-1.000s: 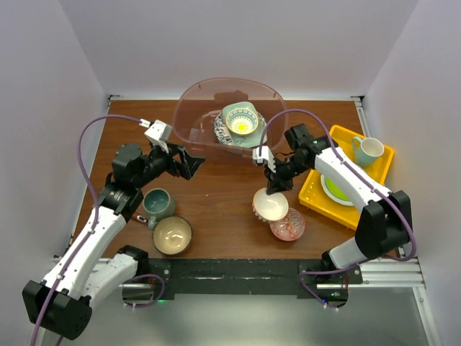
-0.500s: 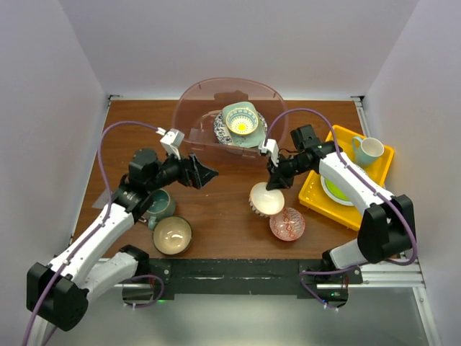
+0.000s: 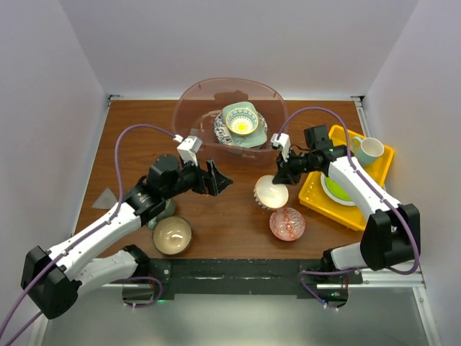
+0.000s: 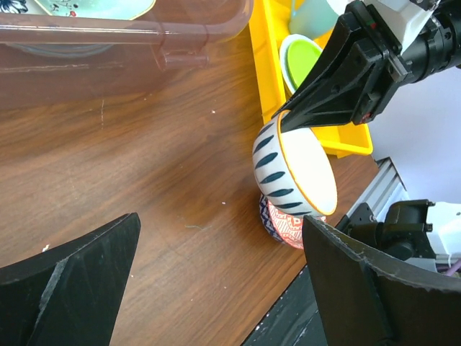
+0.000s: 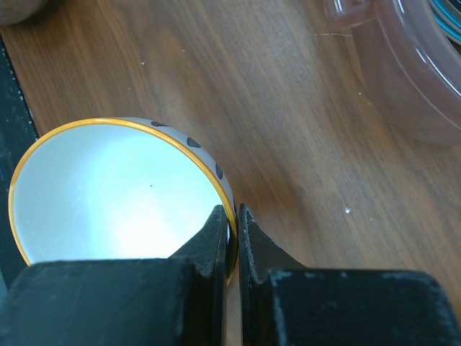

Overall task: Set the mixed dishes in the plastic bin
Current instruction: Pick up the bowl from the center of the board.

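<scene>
Pinching the gold-edged rim of a glossy round bowl in my right claw, I hold it tilted above the grained wooden table, left claw spread

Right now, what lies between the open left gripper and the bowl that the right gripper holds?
Only bare wooden table, seen in the left wrist view; nothing stands between the left gripper and the bowl.

White-shelled left arm and right arm, black joints, looping purple cables — black wedge-shaped gripper fingers
</scene>
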You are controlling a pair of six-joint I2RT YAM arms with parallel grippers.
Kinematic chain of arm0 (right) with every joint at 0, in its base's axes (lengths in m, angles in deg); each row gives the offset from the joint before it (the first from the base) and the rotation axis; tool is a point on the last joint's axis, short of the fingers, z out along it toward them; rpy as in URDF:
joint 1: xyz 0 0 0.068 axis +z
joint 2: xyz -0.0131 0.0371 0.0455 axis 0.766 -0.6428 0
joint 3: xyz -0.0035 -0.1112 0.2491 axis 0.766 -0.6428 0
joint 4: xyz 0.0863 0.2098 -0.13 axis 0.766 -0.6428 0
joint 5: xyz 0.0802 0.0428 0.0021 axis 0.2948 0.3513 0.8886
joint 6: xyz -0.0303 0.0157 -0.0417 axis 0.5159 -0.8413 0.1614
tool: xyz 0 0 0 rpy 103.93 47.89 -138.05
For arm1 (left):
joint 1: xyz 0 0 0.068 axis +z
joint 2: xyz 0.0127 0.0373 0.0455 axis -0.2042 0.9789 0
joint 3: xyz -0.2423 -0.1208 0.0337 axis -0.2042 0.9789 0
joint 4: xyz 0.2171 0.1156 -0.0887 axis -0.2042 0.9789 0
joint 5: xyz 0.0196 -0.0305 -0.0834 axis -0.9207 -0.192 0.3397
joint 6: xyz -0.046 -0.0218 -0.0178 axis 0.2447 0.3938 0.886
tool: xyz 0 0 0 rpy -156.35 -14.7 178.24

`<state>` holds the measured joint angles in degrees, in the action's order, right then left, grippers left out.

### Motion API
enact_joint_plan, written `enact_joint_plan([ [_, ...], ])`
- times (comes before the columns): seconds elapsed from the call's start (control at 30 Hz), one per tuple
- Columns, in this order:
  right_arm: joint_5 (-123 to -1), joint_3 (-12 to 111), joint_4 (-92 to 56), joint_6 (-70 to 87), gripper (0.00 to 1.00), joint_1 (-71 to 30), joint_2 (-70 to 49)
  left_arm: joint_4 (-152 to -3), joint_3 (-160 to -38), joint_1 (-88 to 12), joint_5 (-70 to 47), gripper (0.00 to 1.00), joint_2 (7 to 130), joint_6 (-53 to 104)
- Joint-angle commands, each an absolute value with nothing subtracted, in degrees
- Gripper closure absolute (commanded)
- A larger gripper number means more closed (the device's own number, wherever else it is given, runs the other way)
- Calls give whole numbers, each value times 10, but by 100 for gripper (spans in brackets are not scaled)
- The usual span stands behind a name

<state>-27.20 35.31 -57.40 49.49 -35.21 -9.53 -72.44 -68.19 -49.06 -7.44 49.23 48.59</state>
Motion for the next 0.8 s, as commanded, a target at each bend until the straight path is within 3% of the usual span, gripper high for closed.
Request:
enact_joint_plan([
  [0.0,-245,341,-540,483,100,-360,-74,-721,-724,-518,-141,0,502,521],
  [0.77,-262,333,-518,469,100,-371,-81,-670,-764,-621,-315,0,550,626],
])
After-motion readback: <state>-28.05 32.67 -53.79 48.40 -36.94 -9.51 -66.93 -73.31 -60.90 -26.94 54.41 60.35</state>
